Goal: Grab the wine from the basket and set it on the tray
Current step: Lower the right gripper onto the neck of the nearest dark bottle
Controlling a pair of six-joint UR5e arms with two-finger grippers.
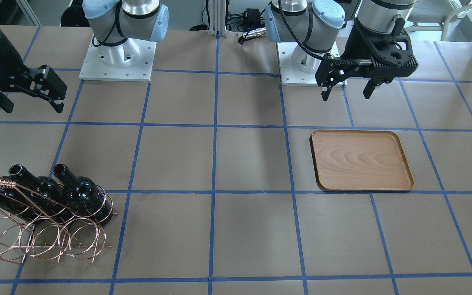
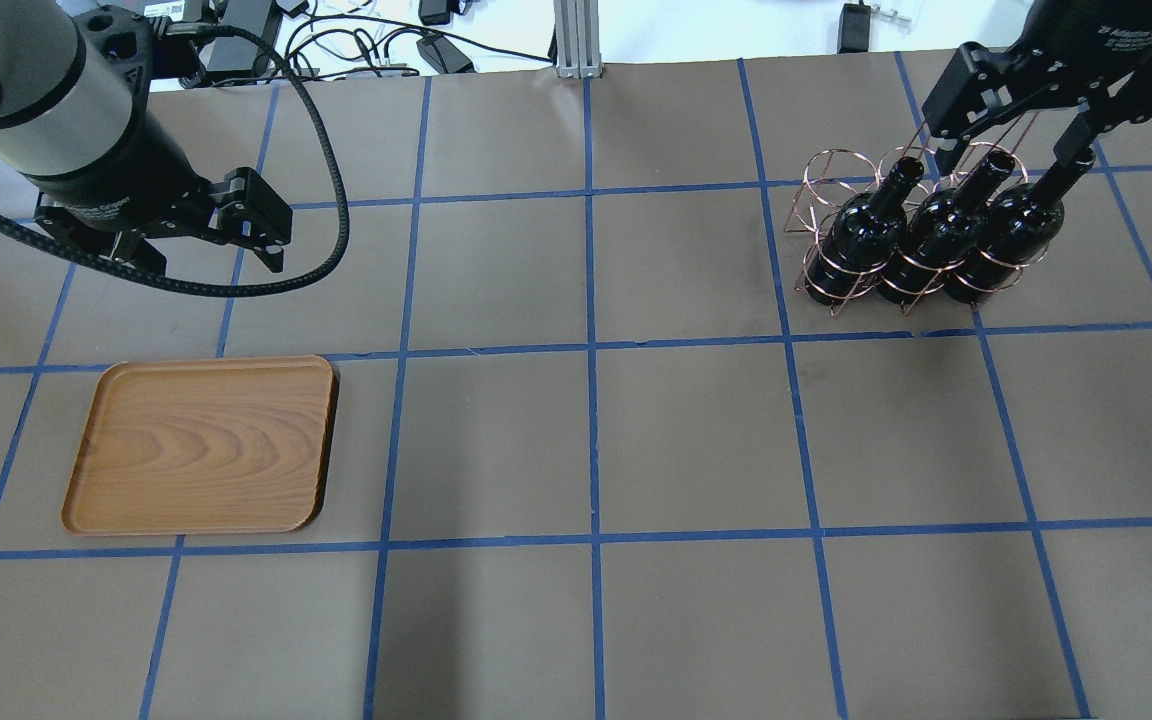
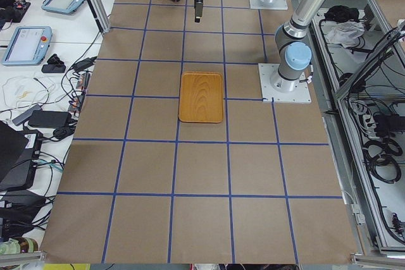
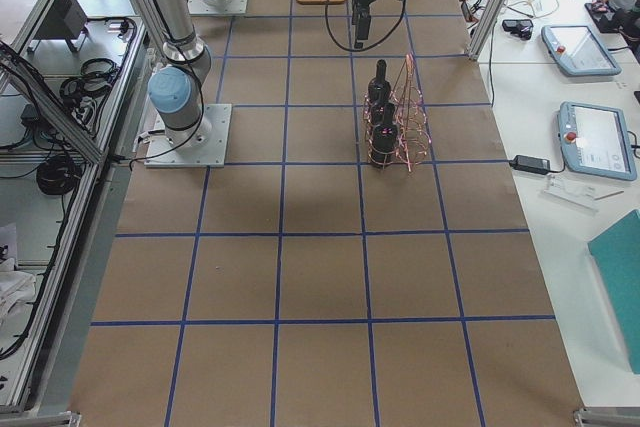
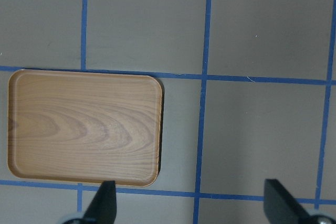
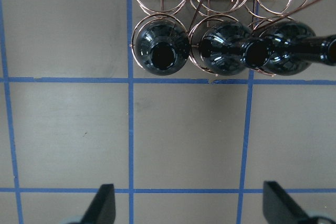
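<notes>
Three near-black wine bottles (image 2: 861, 235) (image 2: 936, 235) (image 2: 1011, 230) stand in the copper wire basket (image 2: 826, 170) at the far right of the overhead view. The front-facing view shows them at lower left (image 1: 82, 194) in the basket (image 1: 43, 241). My right gripper (image 2: 1011, 140) hangs open and empty above them, touching nothing. Its wrist view shows the bottle mouths (image 6: 164, 56) at the top edge, ahead of the fingers (image 6: 102, 205). The empty wooden tray (image 2: 201, 445) lies at the left. My left gripper (image 2: 236, 225) is open and empty, raised above the table.
The brown table (image 2: 586, 450) carries a blue tape grid. Both arm bases (image 1: 117, 57) (image 1: 305, 61) stand on the robot's side. Cables and an aluminium post (image 2: 576, 40) lie past the far edge. The basket's front row of rings (image 1: 10, 246) holds no bottles.
</notes>
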